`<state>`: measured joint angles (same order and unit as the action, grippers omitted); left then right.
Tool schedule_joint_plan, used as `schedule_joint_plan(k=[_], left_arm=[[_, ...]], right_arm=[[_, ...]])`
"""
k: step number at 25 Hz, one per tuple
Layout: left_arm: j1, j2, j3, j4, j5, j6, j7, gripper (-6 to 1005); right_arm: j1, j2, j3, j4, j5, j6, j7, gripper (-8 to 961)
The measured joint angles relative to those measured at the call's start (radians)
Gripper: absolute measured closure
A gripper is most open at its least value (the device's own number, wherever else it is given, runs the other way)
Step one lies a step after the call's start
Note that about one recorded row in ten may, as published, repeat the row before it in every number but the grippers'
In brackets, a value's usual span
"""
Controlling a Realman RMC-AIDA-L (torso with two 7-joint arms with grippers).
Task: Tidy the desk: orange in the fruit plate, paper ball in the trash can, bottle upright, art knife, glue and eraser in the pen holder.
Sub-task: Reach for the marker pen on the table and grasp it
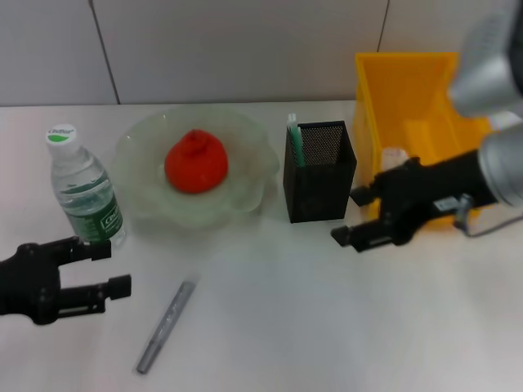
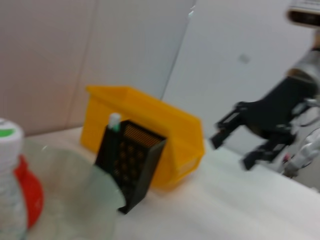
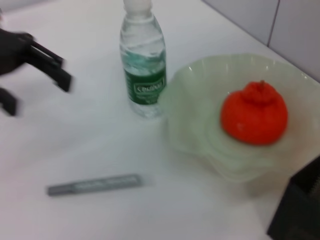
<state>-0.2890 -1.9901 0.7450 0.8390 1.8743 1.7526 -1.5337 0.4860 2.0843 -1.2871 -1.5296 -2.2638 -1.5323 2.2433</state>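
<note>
The art knife [image 1: 167, 325] lies flat on the desk well in front of the fruit plate [image 1: 245, 192], its long axis running diagonally toward that plate. The left gripper [image 1: 102, 267], spread and empty, hovers just beside it, nearer than the right gripper [image 1: 351, 214], also spread, beside the pen holder [image 1: 319, 171]. Only the right wrist view shows the knife's full length; the left wrist view misses it.

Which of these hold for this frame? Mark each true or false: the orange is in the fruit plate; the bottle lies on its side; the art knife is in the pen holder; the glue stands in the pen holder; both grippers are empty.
1. The orange is in the fruit plate: true.
2. The bottle lies on its side: false, it stands upright.
3. The art knife is in the pen holder: false, it lies on the table.
4. The glue stands in the pen holder: true.
5. The left gripper and right gripper are empty: true, jaws open.
</note>
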Motion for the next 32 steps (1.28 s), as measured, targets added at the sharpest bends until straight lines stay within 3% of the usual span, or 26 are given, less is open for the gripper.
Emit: schedule_joint_plan(k=[4,5,9,13,14,17,19,23,28,32], left_arm=[[-0.036,-0.002,0.0,0.017,0.05,-0.047,-0.067,191],[-0.036,-0.002,0.0,0.017,0.05,-0.047,-0.067,191],[-0.117,-0.02,0.003,0.063,0.186,-0.124,-0.223,191],[-0.152,-0.029,0.008,0.097,0.268,-0.146,-0.322,191],[-0.176,-0.046,0.013,0.16,0.341,-0.147,-0.452,191],[-0.181,-0.063,0.036,0.221,0.396,-0.144,-0.537,191],[-0.181,-0.077,0.111,0.284,0.469,-0.159,-0.669,191],[-0.193,-0.075,0.249,0.298,0.49,-0.181,-0.823,191],[-0.196,-0.077,0.326,0.335,0.512,-0.19,-0.911,244],[-0.195,-0.078,0.444,0.398,0.591,-0.226,-1.037,269]], right_arm=[[-0.095,-0.004,0.162,0.151,0.186,-0.036,-0.299,275],[-0.095,-0.004,0.162,0.151,0.186,-0.036,-0.299,275],[-0.126,-0.005,0.348,0.347,0.245,-0.119,-0.58,274],[-0.127,-0.008,0.436,0.424,0.246,-0.153,-0.67,274],[-0.127,-0.01,0.483,0.454,0.243,-0.162,-0.701,274],[-0.127,-0.014,0.508,0.473,0.241,-0.162,-0.713,274],[-0.128,-0.019,0.524,0.485,0.24,-0.158,-0.719,274],[-0.125,-0.022,0.529,0.488,0.239,-0.153,-0.732,274],[-0.121,-0.028,0.53,0.491,0.239,-0.151,-0.735,274],[-0.121,-0.03,0.53,0.492,0.238,-0.151,-0.756,275]])
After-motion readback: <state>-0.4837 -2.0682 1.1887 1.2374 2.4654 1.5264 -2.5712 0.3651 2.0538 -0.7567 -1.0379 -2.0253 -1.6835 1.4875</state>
